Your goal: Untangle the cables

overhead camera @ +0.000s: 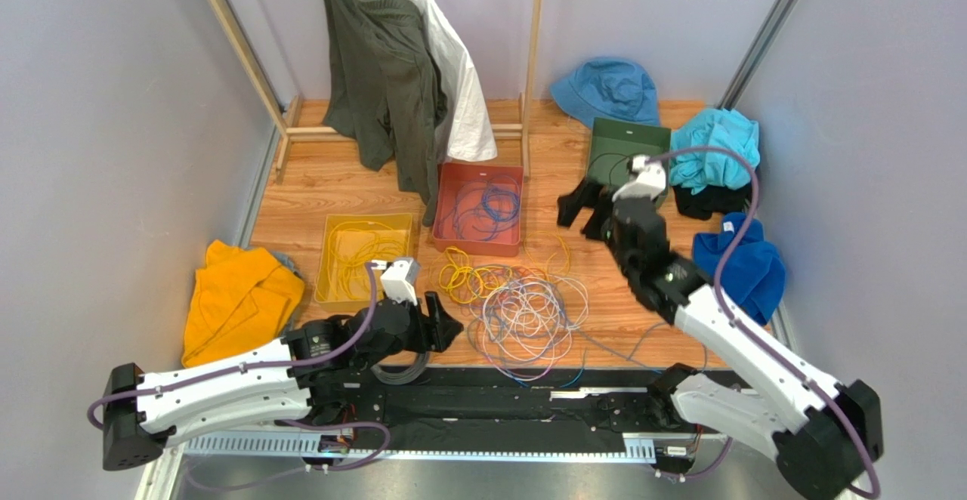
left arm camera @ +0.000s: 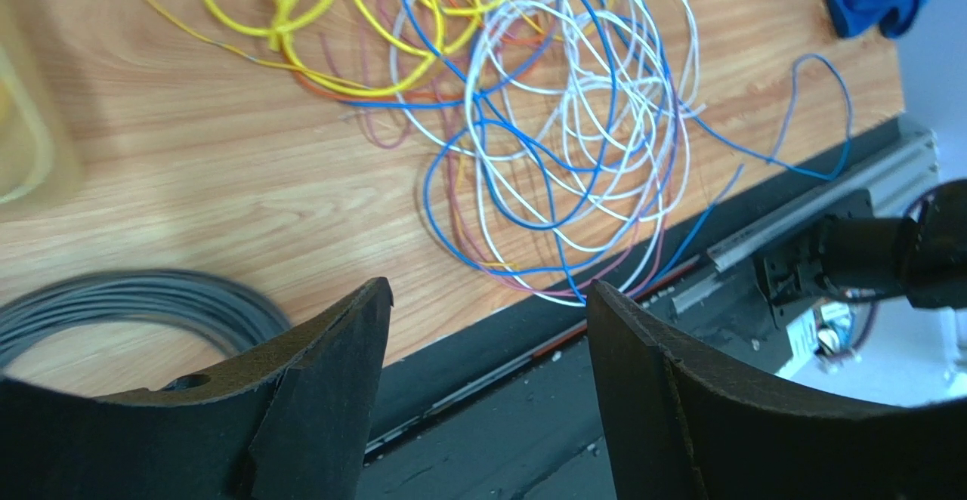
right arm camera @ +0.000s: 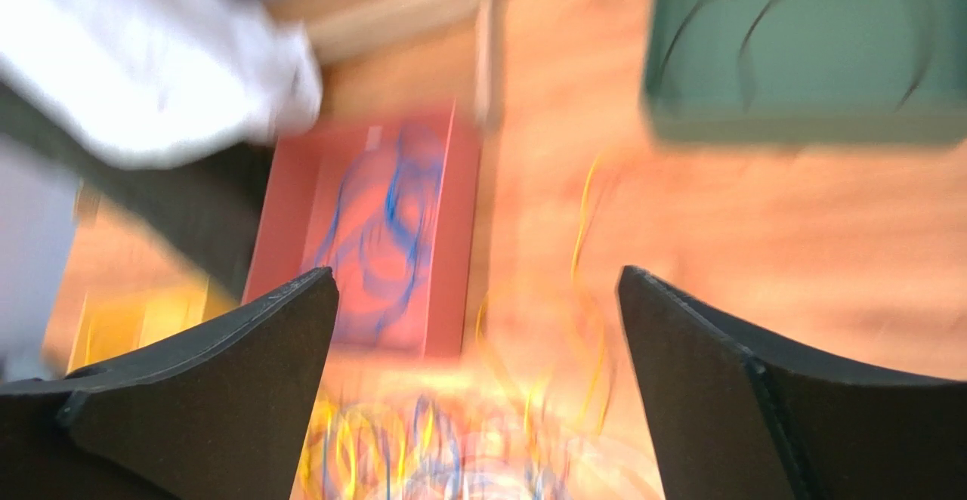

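Observation:
A tangle of white, blue and purple cables [overhead camera: 528, 317] lies on the wooden table, with yellow cables [overhead camera: 465, 273] at its left. The tangle fills the upper part of the left wrist view [left arm camera: 568, 126]. My left gripper [overhead camera: 445, 324] is open and empty, low at the near edge, left of the tangle; in its own view [left arm camera: 488, 330] it holds nothing. A coil of grey cable [left arm camera: 125, 307] lies beside it. My right gripper [overhead camera: 577, 208] is open and empty, raised behind the tangle; its view [right arm camera: 477, 341] is blurred.
A yellow tray [overhead camera: 366, 253] holds yellow cable, a red tray [overhead camera: 482, 206] holds blue cable, a green tray [overhead camera: 628, 149] holds dark cable. Clothes hang on a wooden rack [overhead camera: 397, 58]. An orange cloth [overhead camera: 238, 296], blue hat [overhead camera: 607, 87] and teal and blue cloths [overhead camera: 715, 143] lie around.

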### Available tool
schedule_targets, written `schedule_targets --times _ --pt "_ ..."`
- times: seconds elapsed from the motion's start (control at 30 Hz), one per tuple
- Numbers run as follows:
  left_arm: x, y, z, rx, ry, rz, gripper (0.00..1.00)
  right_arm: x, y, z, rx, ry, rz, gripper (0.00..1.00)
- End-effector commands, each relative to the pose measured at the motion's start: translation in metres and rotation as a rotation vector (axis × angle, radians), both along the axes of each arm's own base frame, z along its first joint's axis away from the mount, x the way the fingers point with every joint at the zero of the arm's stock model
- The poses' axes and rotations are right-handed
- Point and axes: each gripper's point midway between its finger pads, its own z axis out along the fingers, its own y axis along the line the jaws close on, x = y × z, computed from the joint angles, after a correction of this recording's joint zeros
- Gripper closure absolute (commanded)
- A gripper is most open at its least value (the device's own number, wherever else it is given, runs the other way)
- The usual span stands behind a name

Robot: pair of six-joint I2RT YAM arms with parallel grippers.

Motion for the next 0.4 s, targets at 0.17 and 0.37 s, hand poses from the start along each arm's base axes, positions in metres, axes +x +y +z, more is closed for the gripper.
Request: schedule_targets --times 0.17,0.37 --pt "0.009 0.04 0.031 0.101 -0.051 0.11 0.27 -0.126 0.058 -0.04 0.071 -0.055 0.185 0.0" --pt "0.011 0.047 0.035 0.114 -0.065 0.131 0.29 -0.173 0.082 -0.055 -0.097 -0.056 0.272 0.0"
